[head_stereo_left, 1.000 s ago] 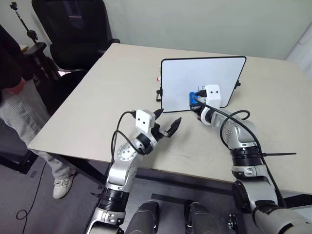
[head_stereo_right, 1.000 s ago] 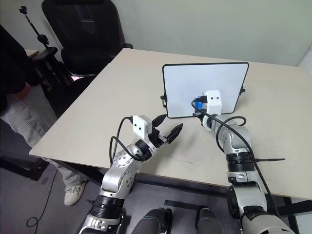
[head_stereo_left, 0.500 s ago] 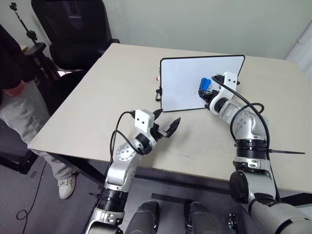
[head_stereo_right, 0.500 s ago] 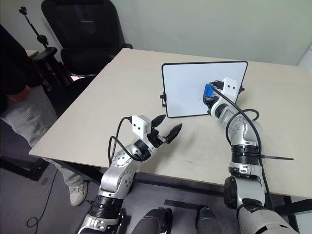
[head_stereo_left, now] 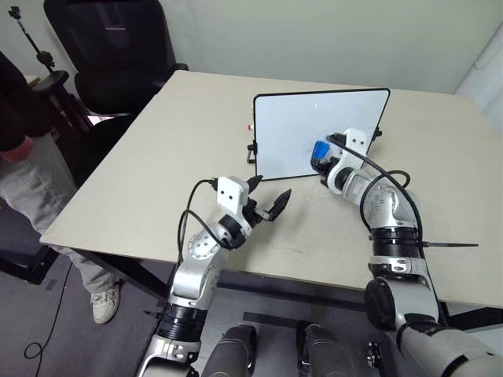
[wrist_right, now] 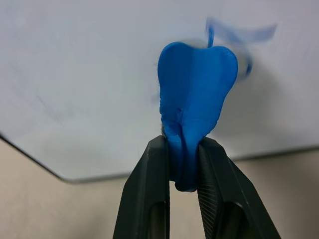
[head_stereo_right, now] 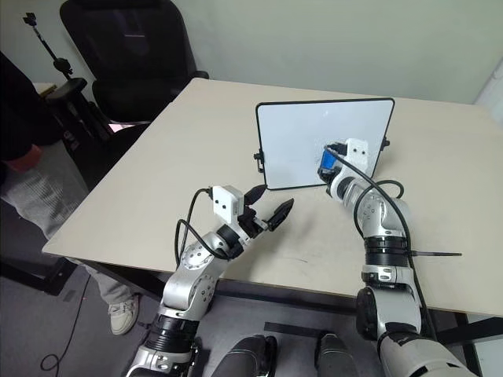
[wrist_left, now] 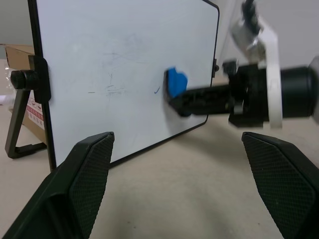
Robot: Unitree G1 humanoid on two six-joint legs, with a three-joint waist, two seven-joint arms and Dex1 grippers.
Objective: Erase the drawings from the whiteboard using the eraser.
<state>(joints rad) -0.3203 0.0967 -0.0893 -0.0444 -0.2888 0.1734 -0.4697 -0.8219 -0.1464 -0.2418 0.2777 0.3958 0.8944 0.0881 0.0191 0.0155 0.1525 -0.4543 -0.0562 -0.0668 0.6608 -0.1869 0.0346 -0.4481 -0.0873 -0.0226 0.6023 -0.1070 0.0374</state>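
The whiteboard (head_stereo_left: 295, 126) stands tilted on the table. My right gripper (wrist_right: 182, 144) is shut on the blue eraser (wrist_right: 197, 94) and presses it against the board's lower right part (head_stereo_left: 320, 151). Smeared blue strokes of the drawings (wrist_right: 241, 34) lie on the board just beside the eraser's tip. Fainter grey traces (wrist_left: 115, 88) mark the board's middle. In front of the board, my left gripper (head_stereo_left: 269, 195) hovers over the table, open and holding nothing.
A black office chair (head_stereo_left: 106, 47) stands past the table's far left corner. A person (head_stereo_left: 23, 149) stands at the left, beside a tripod (head_stereo_left: 35, 51). Bare tabletop (head_stereo_left: 181, 133) lies left of the board.
My right gripper swept the eraser up and to the right across the board, then back down and left. The left gripper stayed put. The camera shifted slightly.
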